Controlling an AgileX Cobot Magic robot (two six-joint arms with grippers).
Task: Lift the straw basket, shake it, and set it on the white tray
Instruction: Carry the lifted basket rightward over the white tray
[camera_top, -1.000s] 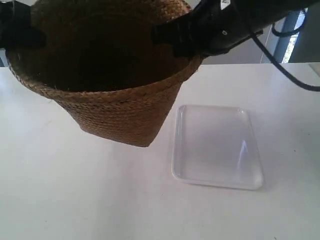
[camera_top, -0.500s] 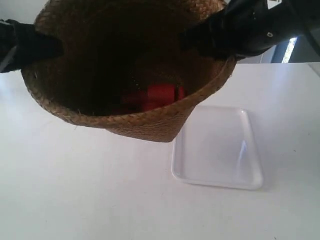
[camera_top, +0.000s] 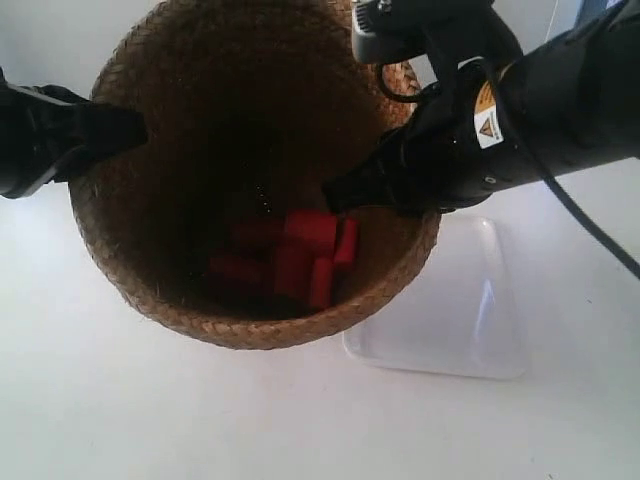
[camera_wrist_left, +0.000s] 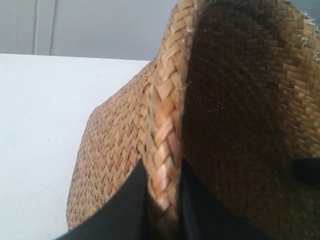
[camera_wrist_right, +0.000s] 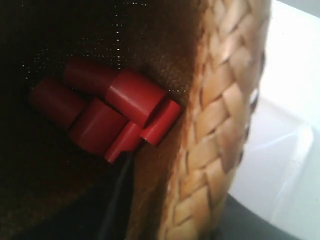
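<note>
While both my grippers pinch the rim, the lift looks done. My left gripper (camera_wrist_left: 162, 176) is closed on the braided rim, with 1 finger outside the wall and 1 inside. My right gripper (camera_wrist_right: 170, 215) is clamped the same way on the opposite side, its inner finger running down toward the red pieces (camera_wrist_right: 112, 112). Between the 2 grippers the basket (camera_top: 250, 330) seems to hang off the table (camera_top: 100, 420). It is tipped so its mouth faces the exterior camera, and the pieces are heaped against its lower wall. I judge this to be within the shaking step. Just outside my right gripper and lower down lies the tray (camera_top: 480, 340), partly hidden by the basket. Levelling the basket and setting its base on the tray are left.
</note>
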